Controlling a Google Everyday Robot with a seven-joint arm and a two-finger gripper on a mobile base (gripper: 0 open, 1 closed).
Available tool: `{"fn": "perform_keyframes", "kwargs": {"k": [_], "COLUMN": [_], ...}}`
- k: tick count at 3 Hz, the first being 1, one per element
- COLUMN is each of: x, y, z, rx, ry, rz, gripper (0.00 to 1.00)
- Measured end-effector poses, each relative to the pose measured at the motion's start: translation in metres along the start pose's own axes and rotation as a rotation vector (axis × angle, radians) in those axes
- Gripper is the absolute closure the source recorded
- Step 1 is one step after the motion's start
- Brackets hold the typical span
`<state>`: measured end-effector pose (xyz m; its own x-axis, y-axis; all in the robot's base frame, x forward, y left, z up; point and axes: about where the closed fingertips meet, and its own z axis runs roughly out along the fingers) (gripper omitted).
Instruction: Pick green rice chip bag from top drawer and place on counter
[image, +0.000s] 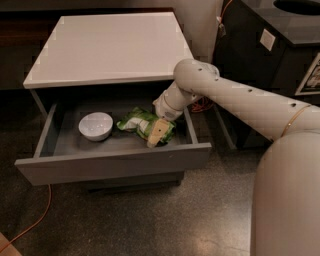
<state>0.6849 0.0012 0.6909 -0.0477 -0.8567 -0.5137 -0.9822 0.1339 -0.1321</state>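
Note:
The top drawer (115, 162) is pulled open under the white counter (107, 47). A green rice chip bag (137, 122) lies crumpled in the right half of the drawer's grey interior. My gripper (156, 134) reaches down into the drawer from the right and is open at the bag's right end, with one cream finger (155, 136) lying across it. The second finger is hidden behind the bag.
A white bowl (95, 125) sits in the drawer, left of the bag. A dark black unit (270, 55) with a round hole stands to the right of the cabinet. An orange cable (35, 220) runs over the speckled floor at the lower left.

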Motion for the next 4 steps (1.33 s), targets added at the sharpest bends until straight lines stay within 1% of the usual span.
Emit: {"fn": "perform_keyframes", "kwargs": {"k": [1, 3, 4], "x": [0.002, 0.021, 0.028], "y": [-0.010, -0.026, -0.033], "z": [0.013, 0.043, 0.048], "rx": [0.005, 0.038, 0.038], "ry": [0.018, 0.059, 0.049], "rz": [0.017, 0.029, 0.040], "gripper": [0.00, 0.00, 0.03]}}
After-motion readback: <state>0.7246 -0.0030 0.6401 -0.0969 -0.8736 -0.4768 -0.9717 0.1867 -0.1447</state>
